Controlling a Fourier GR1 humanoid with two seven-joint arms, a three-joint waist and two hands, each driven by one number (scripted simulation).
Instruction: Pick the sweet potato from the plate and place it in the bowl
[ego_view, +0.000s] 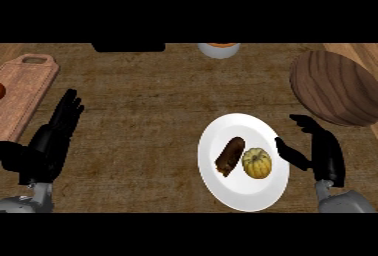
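one plate holding one sweet potato; one yellow squash | one wooden bowl upper-right of plate | right hand open beside plate; left hand open, well left

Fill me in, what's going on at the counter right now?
Nothing is held yet. The right robot hand is open beside the right rim of the white plate, not touching the sweet potato, which lies on the plate next to a small yellow squash. The wooden bowl sits further back on the right. The left robot hand rests open at the left, near a cutting board.
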